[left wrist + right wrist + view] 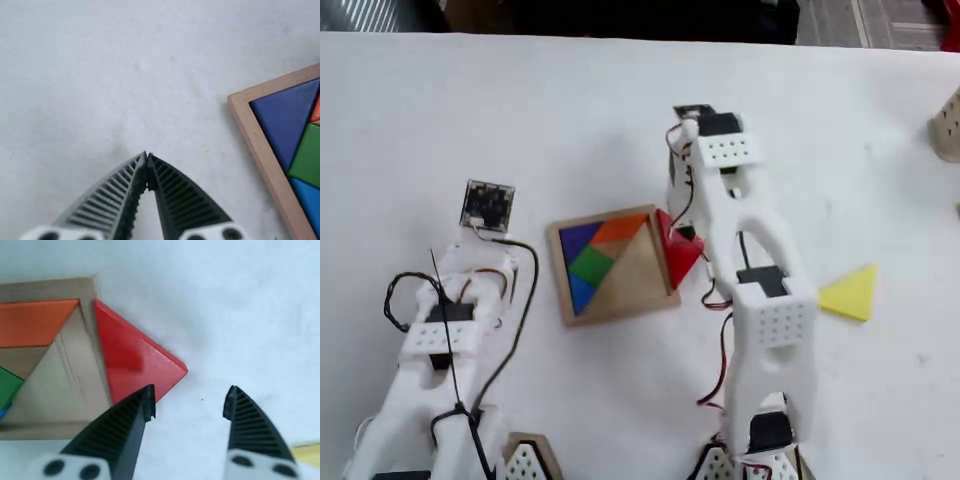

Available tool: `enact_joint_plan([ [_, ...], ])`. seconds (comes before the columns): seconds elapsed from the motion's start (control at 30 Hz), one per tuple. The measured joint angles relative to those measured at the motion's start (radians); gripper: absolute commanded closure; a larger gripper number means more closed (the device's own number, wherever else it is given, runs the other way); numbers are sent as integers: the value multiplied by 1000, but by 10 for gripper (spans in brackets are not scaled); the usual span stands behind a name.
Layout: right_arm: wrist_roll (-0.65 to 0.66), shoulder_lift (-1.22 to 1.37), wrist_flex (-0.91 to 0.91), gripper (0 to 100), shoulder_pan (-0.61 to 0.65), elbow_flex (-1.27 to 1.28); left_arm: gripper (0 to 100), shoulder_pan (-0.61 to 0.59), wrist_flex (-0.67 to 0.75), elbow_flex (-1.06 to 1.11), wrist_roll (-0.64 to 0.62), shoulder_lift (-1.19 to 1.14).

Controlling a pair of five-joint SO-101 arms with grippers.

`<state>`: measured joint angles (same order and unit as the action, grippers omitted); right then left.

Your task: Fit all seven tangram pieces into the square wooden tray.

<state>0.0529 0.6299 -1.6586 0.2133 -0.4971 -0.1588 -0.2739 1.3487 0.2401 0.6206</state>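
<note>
Four coloured pieces already lying in the square wooden tray (623, 308): a blue piece (577, 243) at 10 o'clock, an orange piece (621, 228) at 12, a green piece (592, 265) near the centre, a second blue piece (582, 292) at 8. Bare wood across the tray floor from about 3 to 5 o'clock.

Outside, against the tray rim at 3 o'clock, a red triangle (677, 255), long edge along the rim, point aimed away toward 3. Well apart, farther out at 3 o'clock beyond the right arm (775, 320), a yellow triangle (850, 293) flat on the white table (620, 90).

Right gripper (190, 397) down over the table just beside the red triangle's outer point, jaws spread wide, nothing between them. One fingertip (146, 399) over the triangle's edge, the other over bare table. Cannot tell whether that fingertip touches the piece.

Left gripper (147, 167) at about 9 o'clock from the tray, near its corner but apart. Jaws pressed fully together, toothed faces in contact, nothing held, poised over bare table.
</note>
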Motion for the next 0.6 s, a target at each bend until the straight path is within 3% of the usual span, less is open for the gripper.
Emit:
enact_joint_plan([
  [0.1, 0, -11, 9, 843, -44, -6, 976, 0, 0, 0, 0, 0],
  [0.2, 0, 21, 78, 993, -87, -12, 976, 0, 0, 0, 0, 0],
  [0.33, 0, 92, 172, 984, -84, -17, 976, 0, 0, 0, 0, 0],
  [0.6, 0, 163, 187, 981, -77, -55, 976, 0, 0, 0, 0, 0],
])
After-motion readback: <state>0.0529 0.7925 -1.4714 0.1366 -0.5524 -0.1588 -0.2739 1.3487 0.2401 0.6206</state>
